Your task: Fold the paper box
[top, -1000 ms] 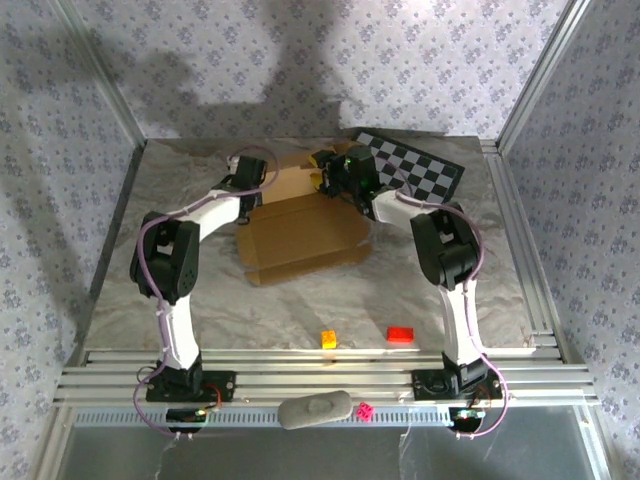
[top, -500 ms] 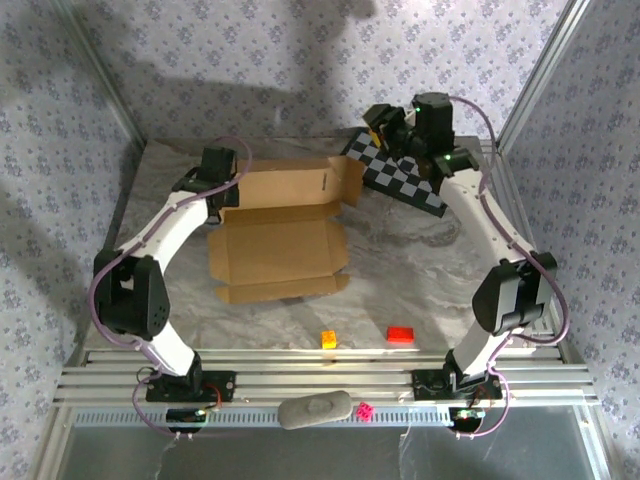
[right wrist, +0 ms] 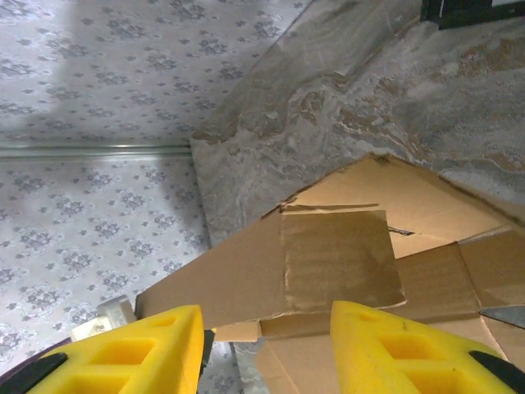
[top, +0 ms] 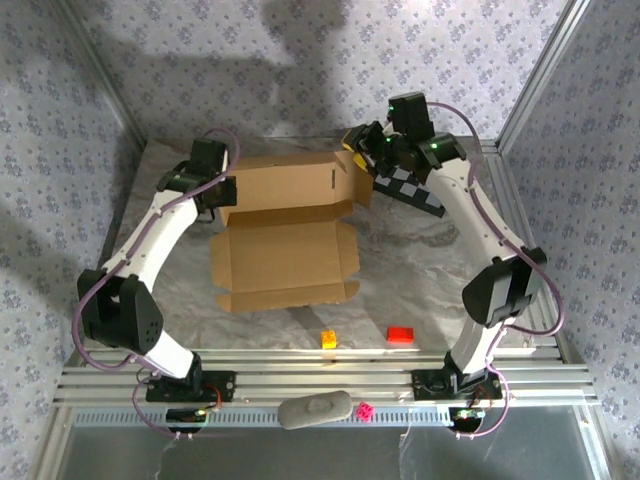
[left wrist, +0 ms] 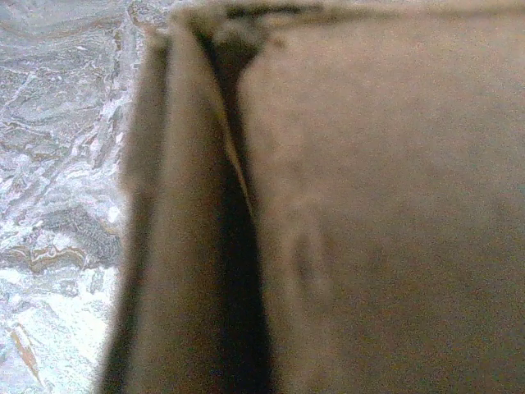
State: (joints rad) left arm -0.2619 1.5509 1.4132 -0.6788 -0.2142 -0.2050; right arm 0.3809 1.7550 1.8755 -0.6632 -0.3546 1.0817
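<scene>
The paper box [top: 285, 255] lies in the middle of the worktop [top: 440, 280], a little to the left. It is half formed: its wide base panel is flat on the surface, the near edge carries a low unfolded strip, and the far wall stands upright along the far edge. A short side flap is bent round at the wall's right end.

The left hand [top: 213, 188] sits at the far-left corner, right against the end of the standing wall. It is closed, and it looks pinched on the cardboard there. In the left wrist view a folded edge of the paper box [left wrist: 369, 205] is pressed close to the lens, though the fingers themselves are hidden. That grip probably props the wall up and anchors the sheet while the other corner is worked.

The right hand [top: 362, 150] hovers at the far-right corner. In its own view the two yellow fingers [right wrist: 156, 349] are apart, and the side flap [right wrist: 336, 263] lies just beyond the gap, not clamped. It seems lined up to take that flap and tuck it inward.

There is one box and two hands. Behind the right arm lies one checkered board [top: 428, 196]. Two small blocks, one orange-yellow [top: 328, 338] and one red [top: 401, 334], rest near the front. One pink die [top: 367, 410] and one grey oblong object [top: 315, 410] sit on the rail.
</scene>
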